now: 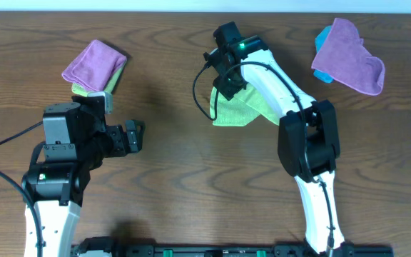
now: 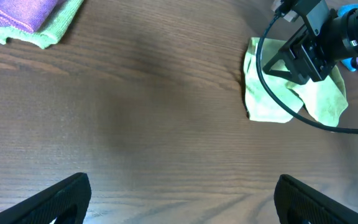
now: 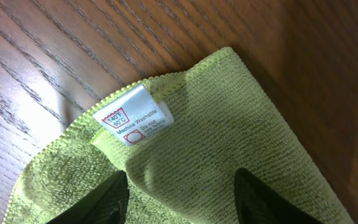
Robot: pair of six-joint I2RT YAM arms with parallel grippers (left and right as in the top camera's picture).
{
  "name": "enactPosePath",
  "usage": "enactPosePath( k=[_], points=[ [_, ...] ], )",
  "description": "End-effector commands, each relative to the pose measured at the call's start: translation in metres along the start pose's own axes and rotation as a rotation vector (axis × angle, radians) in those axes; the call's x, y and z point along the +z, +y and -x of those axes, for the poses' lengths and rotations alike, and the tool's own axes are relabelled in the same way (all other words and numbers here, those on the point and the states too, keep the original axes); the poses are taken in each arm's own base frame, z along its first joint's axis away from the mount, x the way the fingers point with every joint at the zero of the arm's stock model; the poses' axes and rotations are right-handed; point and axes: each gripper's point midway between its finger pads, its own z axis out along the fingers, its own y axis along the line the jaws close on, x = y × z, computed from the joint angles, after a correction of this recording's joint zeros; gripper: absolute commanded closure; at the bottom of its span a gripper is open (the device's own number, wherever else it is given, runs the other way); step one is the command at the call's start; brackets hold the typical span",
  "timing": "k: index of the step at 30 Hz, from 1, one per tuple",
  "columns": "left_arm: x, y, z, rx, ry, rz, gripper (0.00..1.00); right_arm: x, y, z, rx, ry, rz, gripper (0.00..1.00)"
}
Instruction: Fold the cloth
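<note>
The cloth (image 1: 235, 114) is lying mid-table, directly under the right gripper (image 3: 188, 199), which is standing spread w/ fabric between its jaws, perhaps touching; tag (image 3: 132, 115) just ahead. The left gripper (image 1: 130, 135), also spread, is hovering well apart, so right is nearer.

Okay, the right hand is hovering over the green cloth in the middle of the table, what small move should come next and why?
Probably lower the right hand and close on the cloth at its edge beside the white tag. Its fingers stand open over the fabric, gripping nothing, and the cloth lies rumpled. The left hand is apart, over the table.
</note>
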Motion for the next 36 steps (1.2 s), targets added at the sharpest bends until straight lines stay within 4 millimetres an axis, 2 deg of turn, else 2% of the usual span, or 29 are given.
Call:
enactPosePath(
  k=[1, 5, 7, 10, 11, 16, 21, 23, 26, 32, 36],
  points=[
    [-0.005, -0.006, 0.008, 0.026, -0.019, -0.015, 0.05, 0.008, 0.007, -0.001, -0.026, 0.012, 0.023, 0.44],
    [-0.005, -0.006, 0.008, 0.026, -0.018, -0.015, 0.05, 0.024, 0.016, -0.008, -0.029, 0.047, 0.058, 0.49],
    [-0.005, -0.006, 0.008, 0.026, -0.018, -0.015, 0.04, 0.027, 0.018, -0.008, -0.033, 0.051, 0.061, 0.62],
    [-0.005, -0.006, 0.008, 0.026, -0.018, -0.015, 0.05, 0.026, 0.021, -0.005, -0.041, 0.041, 0.058, 0.96],
    [-0.005, -0.006, 0.008, 0.026, -0.018, -0.015, 0.05, 0.025, 0.021, -0.003, -0.042, 0.038, 0.057, 0.99],
    [-0.005, -0.006, 0.008, 0.026, -0.018, -0.015, 0.05, 0.013, 0.022, 0.007, -0.045, 0.006, 0.038, 0.99],
    [-0.005, -0.006, 0.008, 0.026, -0.019, -0.016, 0.05, -0.025, 0.012, 0.024, -0.034, -0.066, -0.059, 0.99],
    [-0.005, -0.008, 0.008, 0.025, -0.017, -0.027, 0.05, -0.043, 0.001, 0.033, -0.023, -0.111, -0.123, 0.99],
    [-0.005, -0.016, 0.006, 0.009, -0.009, -0.07, 0.04, -0.061, -0.017, 0.041, -0.006, -0.152, -0.212, 0.99],
    [-0.006, -0.026, 0.004, -0.027, 0.006, -0.13, 0.05, -0.071, -0.056, 0.041, 0.071, -0.171, -0.346, 0.99],
    [-0.005, -0.033, 0.002, -0.029, 0.022, -0.179, 0.05, -0.079, -0.089, 0.047, 0.142, -0.235, -0.416, 0.99]
  ],
)
